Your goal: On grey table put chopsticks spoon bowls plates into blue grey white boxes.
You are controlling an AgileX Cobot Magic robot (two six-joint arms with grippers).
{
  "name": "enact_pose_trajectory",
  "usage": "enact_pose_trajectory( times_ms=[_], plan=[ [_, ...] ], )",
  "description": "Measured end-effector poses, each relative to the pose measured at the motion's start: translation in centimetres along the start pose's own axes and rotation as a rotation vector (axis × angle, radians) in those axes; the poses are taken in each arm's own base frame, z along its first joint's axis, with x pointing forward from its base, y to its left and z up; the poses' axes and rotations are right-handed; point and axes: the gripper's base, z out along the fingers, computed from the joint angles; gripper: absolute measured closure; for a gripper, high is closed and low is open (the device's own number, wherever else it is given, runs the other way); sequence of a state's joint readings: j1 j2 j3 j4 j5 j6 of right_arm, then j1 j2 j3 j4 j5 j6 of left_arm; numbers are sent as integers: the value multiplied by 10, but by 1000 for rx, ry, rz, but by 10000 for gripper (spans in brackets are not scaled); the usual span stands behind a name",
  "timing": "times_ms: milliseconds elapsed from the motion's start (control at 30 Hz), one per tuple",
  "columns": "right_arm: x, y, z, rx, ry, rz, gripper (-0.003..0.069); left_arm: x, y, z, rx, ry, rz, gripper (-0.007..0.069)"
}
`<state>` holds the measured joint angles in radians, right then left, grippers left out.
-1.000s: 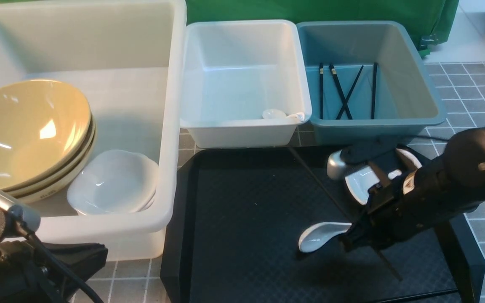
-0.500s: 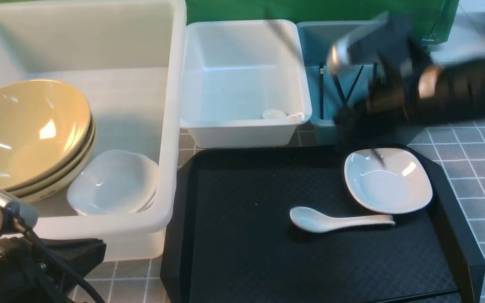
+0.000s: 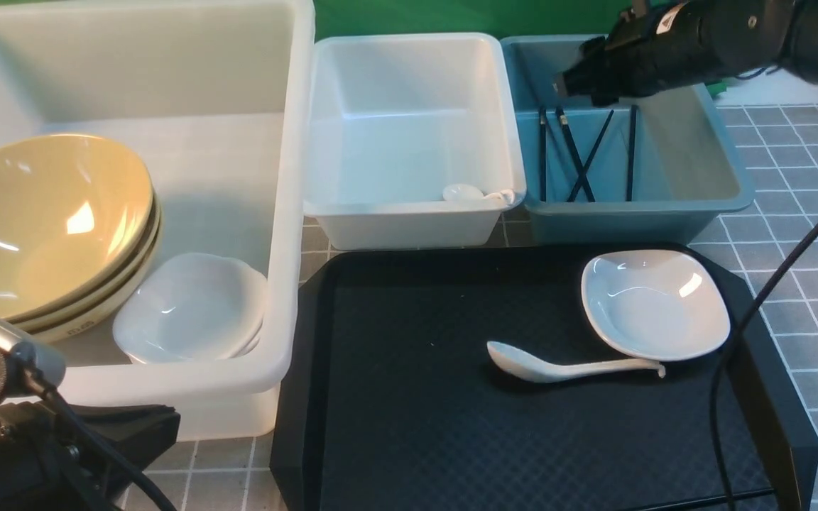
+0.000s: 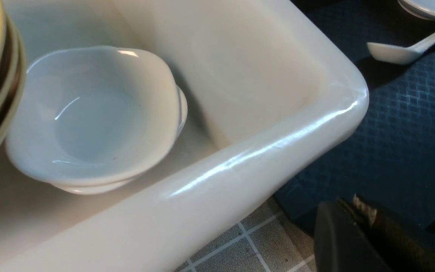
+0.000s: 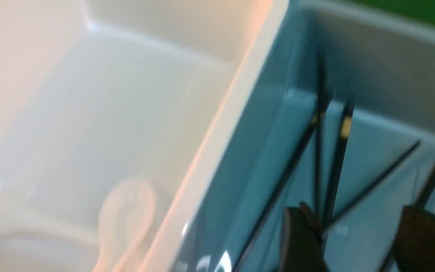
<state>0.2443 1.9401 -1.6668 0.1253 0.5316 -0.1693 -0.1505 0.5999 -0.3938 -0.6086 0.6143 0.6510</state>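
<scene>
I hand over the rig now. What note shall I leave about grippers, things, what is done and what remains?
Left gripper: shut, beside the large box. Right gripper: open, above the blue box.
Done: bowls and stacked plates in the large box; chopsticks in the blue box; one spoon in the white box.
To do: one plate and the other spoon on the black tray.

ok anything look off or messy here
Nothing is spilled or broken. The chopsticks in the blue-grey box lie untidily, two crossing in an X rather than parallel. A spoon and a plate sit on the black tray, not yet boxed.
</scene>
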Motion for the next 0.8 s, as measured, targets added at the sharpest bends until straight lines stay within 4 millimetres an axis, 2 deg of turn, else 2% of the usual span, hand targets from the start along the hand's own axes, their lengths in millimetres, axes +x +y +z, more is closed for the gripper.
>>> enact_pose_trajectory(
  times_ms=[67,167,233,267,300,367,433,500,533,600,633,700,733,800],
  plan=[
    [-1,2,-15,-17,68,-5,230,0,0,0,0,0,0,633],
    [-2,10,-37,-39,106,-25,216,0,0,0,-1,-1,0,633],
    [2,24,-60,-62,115,-46,215,0,0,0,-4,-5,0,633],
    [13,40,-78,-92,127,-74,216,-1,1,0,-7,-9,1,633],
    [19,48,-83,-106,137,-86,218,-1,1,0,-9,-10,2,633],
    [51,76,-95,-165,191,-144,223,-1,1,0,-16,-12,8,633],
    [83,99,-94,-216,246,-219,223,-1,2,-1,-21,-13,17,633],
    [117,121,-84,-267,288,-332,223,-1,1,-4,-29,-27,32,633],
    [124,125,-82,-276,295,-354,223,-1,1,-4,-30,-28,32,633],
    [149,142,-69,-312,312,-450,223,-2,0,-11,-44,-69,52,633],
    [159,148,-61,-323,316,-482,223,-2,-2,-14,-49,-91,61,633],
    [164,153,-49,-324,310,-496,223,-2,-3,-20,-56,-120,75,633],
    [165,153,-47,-323,308,-496,223,-2,-3,-20,-57,-124,76,633],
    [174,152,-28,-311,323,-491,232,2,-5,-26,-71,-162,93,633]
  ],
)
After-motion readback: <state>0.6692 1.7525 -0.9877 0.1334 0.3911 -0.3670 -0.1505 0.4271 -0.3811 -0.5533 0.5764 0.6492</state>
